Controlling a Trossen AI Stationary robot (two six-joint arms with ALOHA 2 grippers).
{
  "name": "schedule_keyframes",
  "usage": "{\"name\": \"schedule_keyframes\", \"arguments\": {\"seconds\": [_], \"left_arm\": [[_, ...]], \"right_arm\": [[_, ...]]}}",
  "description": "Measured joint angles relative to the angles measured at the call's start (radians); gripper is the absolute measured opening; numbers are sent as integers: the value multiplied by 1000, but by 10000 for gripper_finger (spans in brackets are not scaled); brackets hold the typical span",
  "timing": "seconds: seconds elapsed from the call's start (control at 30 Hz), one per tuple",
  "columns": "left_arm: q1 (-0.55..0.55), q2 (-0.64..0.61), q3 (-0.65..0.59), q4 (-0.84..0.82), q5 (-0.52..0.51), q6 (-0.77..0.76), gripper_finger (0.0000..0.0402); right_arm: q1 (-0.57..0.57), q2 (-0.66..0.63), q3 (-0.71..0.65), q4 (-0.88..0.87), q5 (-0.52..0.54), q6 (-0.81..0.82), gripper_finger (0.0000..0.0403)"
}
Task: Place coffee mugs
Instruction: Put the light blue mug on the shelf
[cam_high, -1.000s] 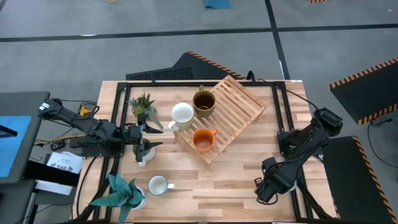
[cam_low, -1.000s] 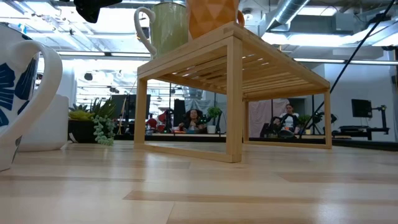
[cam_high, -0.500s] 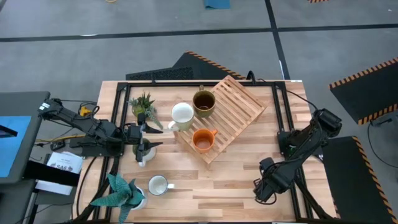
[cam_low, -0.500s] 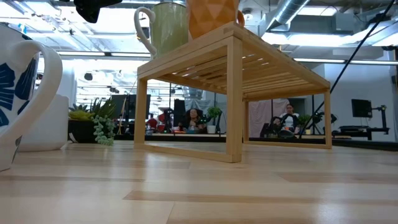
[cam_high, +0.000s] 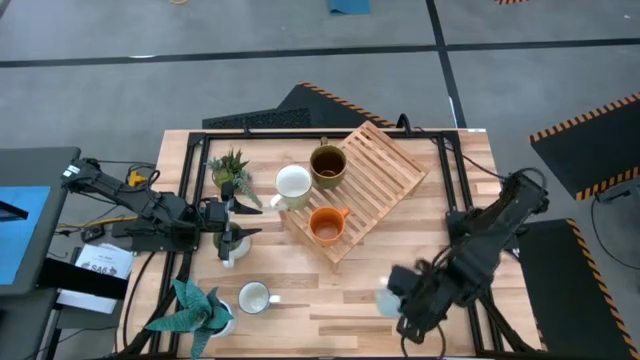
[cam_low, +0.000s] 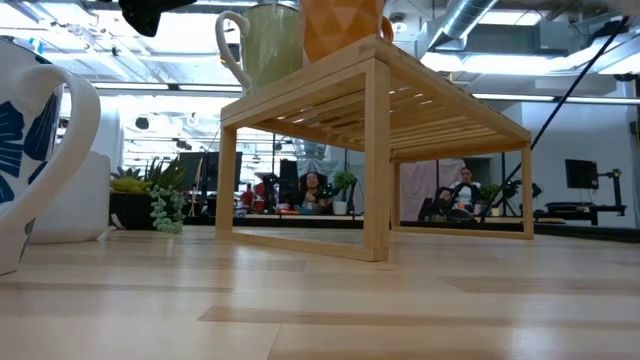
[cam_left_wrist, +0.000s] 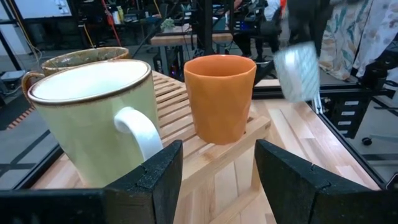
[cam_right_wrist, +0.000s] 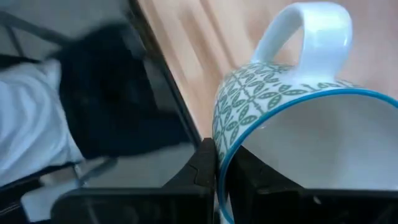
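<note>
Now we see our right gripper (cam_right_wrist: 217, 180) pinching the patterned mug's (cam_right_wrist: 292, 124) rim above the table's (cam_high: 350, 310) near edge, left gripper (cam_left_wrist: 214, 180) spread open facing the rack (cam_high: 375, 170).

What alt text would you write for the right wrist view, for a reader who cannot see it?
The right gripper is shut on the rim of a white ceramic mug with a green leaf pattern and blue rim, its white handle pointing away from the camera. Behind it lie the light wooden table and its dark metal frame edge.
</note>
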Motion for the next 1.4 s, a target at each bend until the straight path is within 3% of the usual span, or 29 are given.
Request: {"name": "schedule_keyframes", "arguments": {"seconds": [0.13,0.33,0.53,0.7,0.93,1.4], "left_arm": [[0,0,0,3,0,0,187],[0,0,0,3,0,5,187],[0,0,0,3,0,7,187],[0,0,0,3,0,7,187],[0,0,0,-1,0,3,187],[0,0,0,-1,0,0,187]], "right_arm": [[-70,0,219,-149,138,-201,40],[-267,-3,408,-368,313,-282,40],[-486,21,411,-363,257,-408,40],[-575,85,407,-363,183,-475,40],[-592,164,408,-364,81,-533,40],[-592,181,409,-363,83,-559,40]]}}
